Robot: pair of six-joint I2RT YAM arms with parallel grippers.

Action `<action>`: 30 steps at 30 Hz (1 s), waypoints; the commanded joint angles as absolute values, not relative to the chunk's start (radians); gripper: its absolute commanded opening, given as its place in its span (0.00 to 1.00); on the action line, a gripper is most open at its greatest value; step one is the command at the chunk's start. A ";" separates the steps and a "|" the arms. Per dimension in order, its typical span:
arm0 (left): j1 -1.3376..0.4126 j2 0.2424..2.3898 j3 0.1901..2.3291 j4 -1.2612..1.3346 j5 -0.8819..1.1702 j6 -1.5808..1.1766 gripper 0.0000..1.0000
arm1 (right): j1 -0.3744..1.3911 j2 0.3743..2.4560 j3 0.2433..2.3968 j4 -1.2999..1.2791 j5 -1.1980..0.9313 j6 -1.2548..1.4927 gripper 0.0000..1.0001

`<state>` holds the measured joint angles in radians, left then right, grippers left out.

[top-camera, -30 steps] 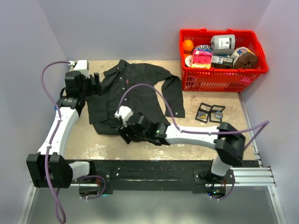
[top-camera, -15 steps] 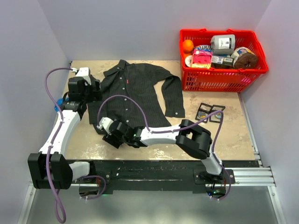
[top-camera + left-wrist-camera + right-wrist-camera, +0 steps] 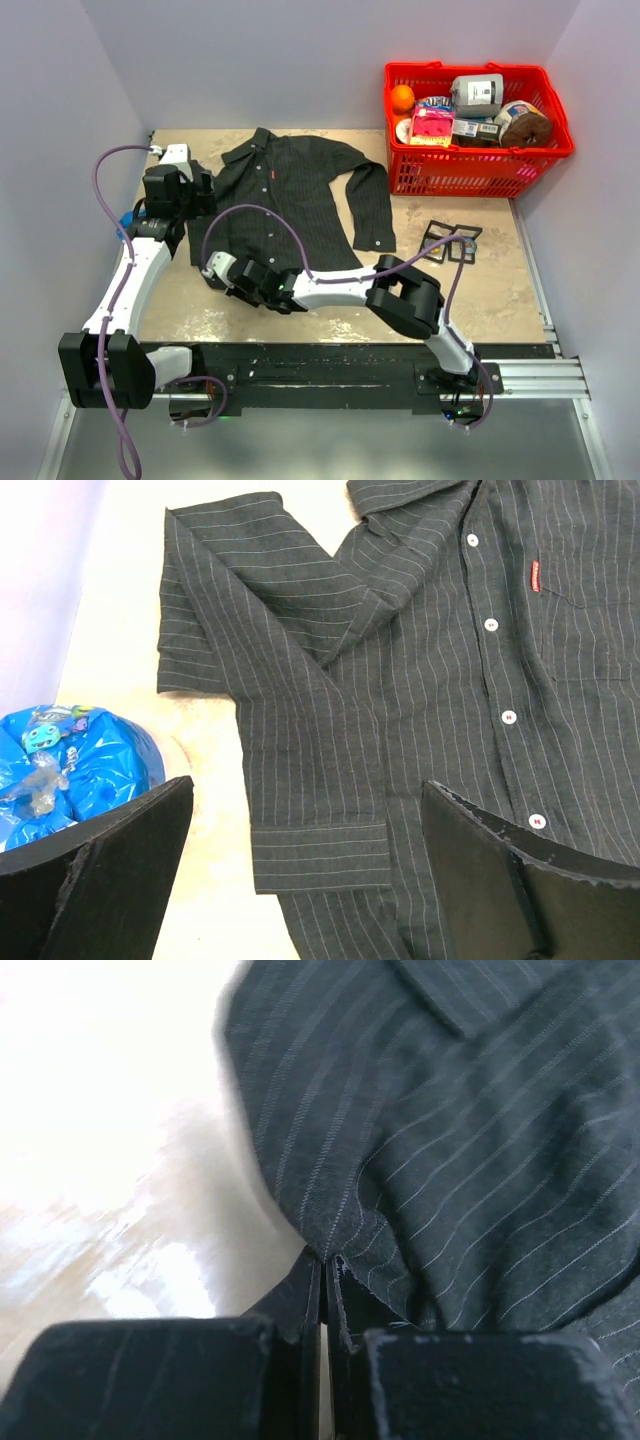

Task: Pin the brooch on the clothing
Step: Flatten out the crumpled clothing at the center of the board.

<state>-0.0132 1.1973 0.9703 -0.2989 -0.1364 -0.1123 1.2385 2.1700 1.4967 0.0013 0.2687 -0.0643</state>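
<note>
1. Since a second ago the right arm has swung leftward across the shirt (image 3: 290, 195), from its lower middle to its near left hem corner. Its pincer has gone from apart to together.
2. In the wrist view the right pincer (image 3: 325, 1260) is clamped on the shirt. Both fingers are pressed flat against each other, with a small peak of pinstriped hem nipped at their tips.
3. The left pincer (image 3: 308, 785) stands wide apart and holds nothing. It hovers over the folded left sleeve, with the cuff lying between its fingers.
4. The shirt lies front-up on the table (image 3: 500, 290), left of centre. Its long axis runs far to near, with the collar pointing away from the arm bases and the hem toward them. From the right pincer (image 3: 215, 272), the body of the shirt stretches away and to the right.
5. The buttoned chest is nearer the left pincer (image 3: 200, 185), and the held corner is the part nearest the bases.
6. I cannot make out a brooch for certain. Two small dark-framed things (image 3: 450, 241) lie right of the shirt, near the red basket (image 3: 450, 175) and well apart from both pincers. They are too small to identify.
</note>
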 commanded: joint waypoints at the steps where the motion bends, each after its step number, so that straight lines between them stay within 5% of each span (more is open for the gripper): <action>1: -0.006 1.169 0.969 -0.256 -0.158 -0.115 0.99 | 1.238 1.996 1.566 -0.130 0.053 -0.064 0.00; 9: -0.005 1.166 0.971 -0.258 -0.163 -0.114 0.99 | 1.142 1.901 1.545 -0.192 -0.118 0.055 0.04; 11: -0.006 1.167 0.969 -0.259 -0.164 -0.114 0.99 | 1.114 1.920 1.574 -0.219 -0.069 0.095 0.37; 14: -0.005 1.167 0.966 -0.258 -0.161 -0.114 0.99 | 1.103 1.944 1.603 -0.275 0.021 0.097 0.62; 21: -0.006 1.187 0.966 -0.259 -0.137 -0.112 0.99 | 1.207 1.832 1.467 -0.164 0.124 0.055 0.72; 30: -0.003 1.212 0.971 -0.264 -0.136 -0.118 0.99 | 1.388 1.784 1.365 0.023 0.076 0.006 0.73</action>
<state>-0.0132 1.2045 0.9684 -0.2996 -0.1410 -0.1123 1.3521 1.8183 1.3739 -0.1223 0.1112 0.0322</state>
